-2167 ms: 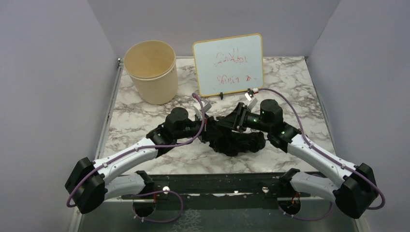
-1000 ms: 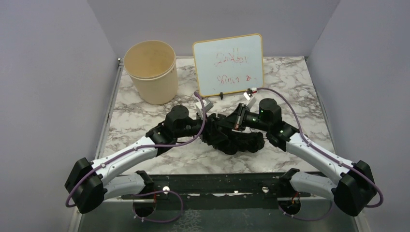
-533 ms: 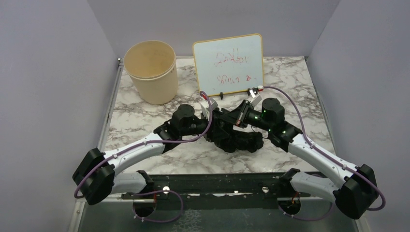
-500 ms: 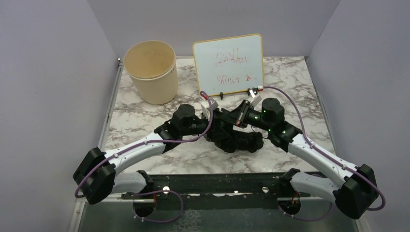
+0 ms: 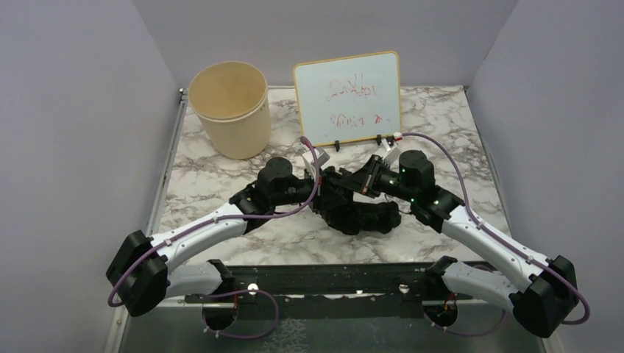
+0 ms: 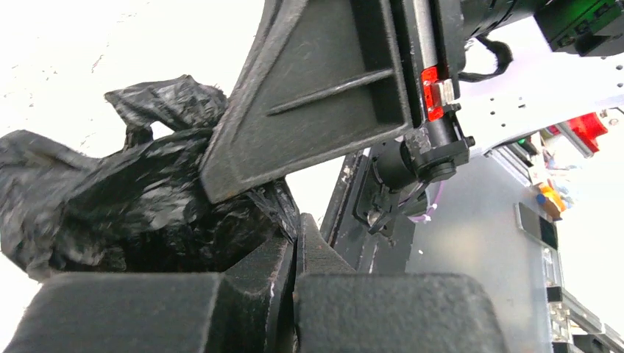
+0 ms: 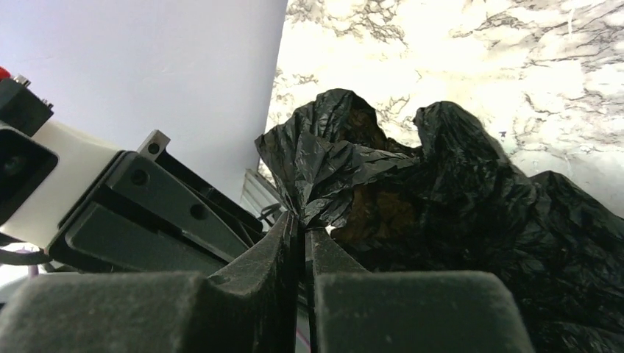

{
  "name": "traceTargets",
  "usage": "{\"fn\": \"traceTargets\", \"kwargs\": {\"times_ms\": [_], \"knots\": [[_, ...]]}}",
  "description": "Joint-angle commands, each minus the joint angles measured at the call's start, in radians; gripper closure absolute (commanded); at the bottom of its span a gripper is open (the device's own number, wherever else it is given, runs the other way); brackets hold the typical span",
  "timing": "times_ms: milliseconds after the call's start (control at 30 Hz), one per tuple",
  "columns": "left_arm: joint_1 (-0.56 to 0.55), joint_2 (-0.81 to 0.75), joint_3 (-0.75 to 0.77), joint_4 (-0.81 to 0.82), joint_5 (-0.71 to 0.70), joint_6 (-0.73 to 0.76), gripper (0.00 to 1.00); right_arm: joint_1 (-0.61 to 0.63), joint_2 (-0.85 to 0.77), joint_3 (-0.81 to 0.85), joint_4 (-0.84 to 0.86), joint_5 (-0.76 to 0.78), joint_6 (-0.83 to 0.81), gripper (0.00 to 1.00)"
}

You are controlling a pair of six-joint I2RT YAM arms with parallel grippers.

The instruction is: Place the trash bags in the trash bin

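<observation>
The trash bags [image 5: 359,215] lie as one crumpled black heap on the marble table [image 5: 456,140], about midway between left and right and a little nearer than the whiteboard [image 5: 347,99]. They are well apart from the trash bin [image 5: 237,136], which stands upright and open at the far left, and nothing of the bags is in it yet. The left gripper [image 6: 296,228] has its jaws pressed together at the heap's left side, and the wrist view suggests they nip only a thin fold of film right at the tips. The right gripper [image 7: 302,220] sits at the heap's left side too, its jaws nearly together around a twisted peak of plastic with a hairline gap between them. The main risk, as I judge it, is that such shallow grips on glossy, floppy film slide off once the heap is lifted, dropping it back on the table or leaving one arm with a trailing bag. Both wrists crowd the same spot, so pulling in different directions could stretch or tear the plastic, or knock the fingers together. The way to the bin runs far and left, past the whiteboard's left edge. A hanging tail could snag the board or drape over the bin's rolled rim instead of falling inside, and a light bin might be nudged or tipped by an arm coming in low.
</observation>
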State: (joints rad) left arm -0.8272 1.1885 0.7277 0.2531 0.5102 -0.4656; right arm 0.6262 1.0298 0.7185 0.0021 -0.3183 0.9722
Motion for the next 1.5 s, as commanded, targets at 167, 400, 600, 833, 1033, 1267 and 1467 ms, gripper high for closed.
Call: {"fn": "traceTargets", "kwargs": {"times_ms": [167, 400, 600, 833, 1033, 1267, 1467], "knots": [[-0.004, -0.119, 0.043, -0.138, -0.064, 0.085, 1.00, -0.003, -0.056, 0.113, -0.203, 0.099, -0.190, 0.83], [-0.004, -0.174, 0.068, -0.190, -0.124, 0.101, 1.00, -0.002, -0.063, 0.137, -0.287, 0.111, -0.245, 0.82], [-0.005, -0.180, 0.090, -0.216, -0.124, 0.127, 1.00, -0.003, -0.082, 0.114, -0.281, 0.097, -0.254, 0.73], [-0.004, -0.146, 0.129, -0.225, -0.058, 0.134, 1.00, -0.003, -0.057, 0.116, -0.227, 0.074, -0.214, 0.64], [-0.005, -0.140, 0.161, -0.230, -0.033, 0.146, 1.00, -0.003, -0.020, 0.120, -0.194, 0.079, -0.151, 0.57], [-0.005, -0.146, 0.166, -0.252, -0.023, 0.151, 1.00, -0.018, 0.019, 0.180, -0.265, 0.172, -0.139, 0.37], [-0.004, -0.152, 0.167, -0.252, -0.016, 0.156, 1.00, -0.054, 0.102, 0.223, -0.311, 0.156, -0.134, 0.37]]}}
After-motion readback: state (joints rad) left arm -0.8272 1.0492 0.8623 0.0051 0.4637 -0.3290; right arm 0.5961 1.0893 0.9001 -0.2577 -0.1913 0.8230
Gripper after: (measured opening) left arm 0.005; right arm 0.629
